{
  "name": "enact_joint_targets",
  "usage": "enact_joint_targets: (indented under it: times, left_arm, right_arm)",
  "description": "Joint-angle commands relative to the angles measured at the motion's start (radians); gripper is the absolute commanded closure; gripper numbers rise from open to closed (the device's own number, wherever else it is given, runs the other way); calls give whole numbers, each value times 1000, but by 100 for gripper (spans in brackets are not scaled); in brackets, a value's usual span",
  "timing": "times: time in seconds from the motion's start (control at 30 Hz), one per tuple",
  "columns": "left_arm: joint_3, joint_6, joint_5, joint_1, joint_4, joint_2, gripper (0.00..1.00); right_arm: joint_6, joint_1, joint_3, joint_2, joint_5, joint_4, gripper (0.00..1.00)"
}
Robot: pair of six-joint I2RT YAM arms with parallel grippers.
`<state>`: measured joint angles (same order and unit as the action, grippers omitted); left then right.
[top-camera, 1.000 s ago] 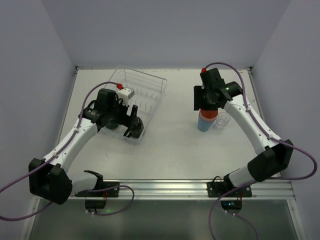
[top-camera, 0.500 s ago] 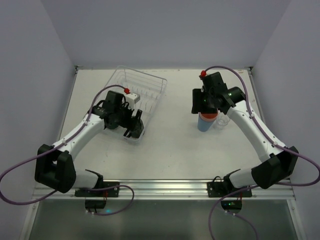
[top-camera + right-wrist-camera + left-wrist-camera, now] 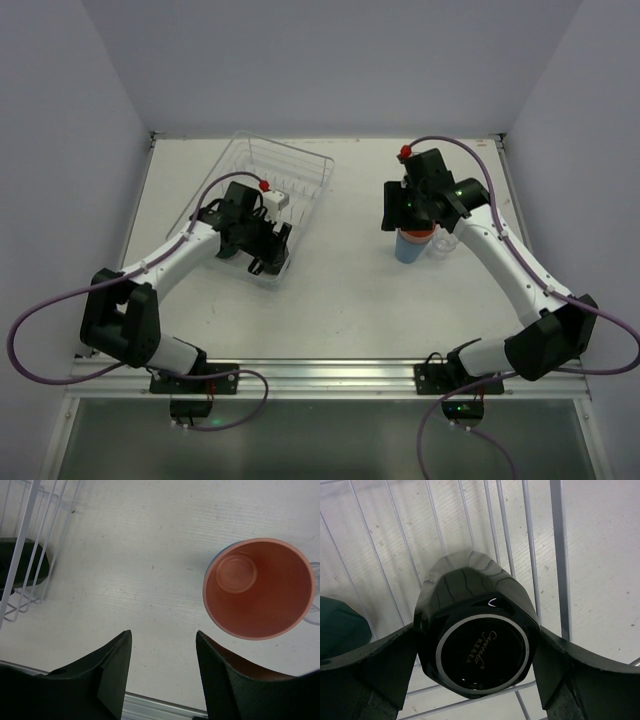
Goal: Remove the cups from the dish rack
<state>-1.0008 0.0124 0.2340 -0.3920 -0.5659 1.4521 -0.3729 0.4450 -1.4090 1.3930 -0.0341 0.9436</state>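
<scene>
Partway through the unloading: a salmon-pink plastic tumbler [image 3: 260, 587] stands upright, nested in a light-blue tumbler [image 3: 407, 251], on the right side of the white table [image 3: 350, 290], with a small clear glass [image 3: 447, 241] just beside them, all well apart from the see-through wire-pronged dish rack [image 3: 285, 175] at the far left. The right gripper [image 3: 162, 635] hovers above and just left of the stack, fingers spread and holding nothing. Two cups are yet to come out, as far as can be seen: a glossy black mug [image 3: 480, 652], upside down at the rack's near end, and a dark teal mug [image 3: 340, 627] next to it. The left gripper [image 3: 476, 632] straddles the black mug, fingers wide and close against its sides; whether they already pinch it cannot be told.
</scene>
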Motion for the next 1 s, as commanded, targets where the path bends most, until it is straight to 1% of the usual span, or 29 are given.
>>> enact_joint_targets:
  times: [0.0,0.3,0.37,0.43,0.47,0.83,0.93,0.97]
  left_arm:
    - [-50,24,-50,-11,14,17,11]
    - [-81,14,-68,-24,15,47,10]
    - [-85,14,-71,-24,14,53,7]
    - [-90,8,-75,-24,9,57,1]
    - [-93,6,-76,-24,12,59,0]
    - [-111,-2,-113,-24,46,65,0]
    - [-116,-2,-79,-24,58,68,0]
    - [-114,-34,-73,-24,63,67,0]
  right_arm:
    - [14,4,15,-29,23,-32,43]
    - [15,3,16,-32,28,-32,43]
    - [17,3,16,-32,30,-34,43]
    - [19,3,16,-28,30,-32,43]
    - [20,3,18,-28,30,-35,43]
    - [25,4,27,-15,30,-45,42]
    - [26,3,30,-12,30,-46,42]
    - [28,3,34,-11,30,-48,42]
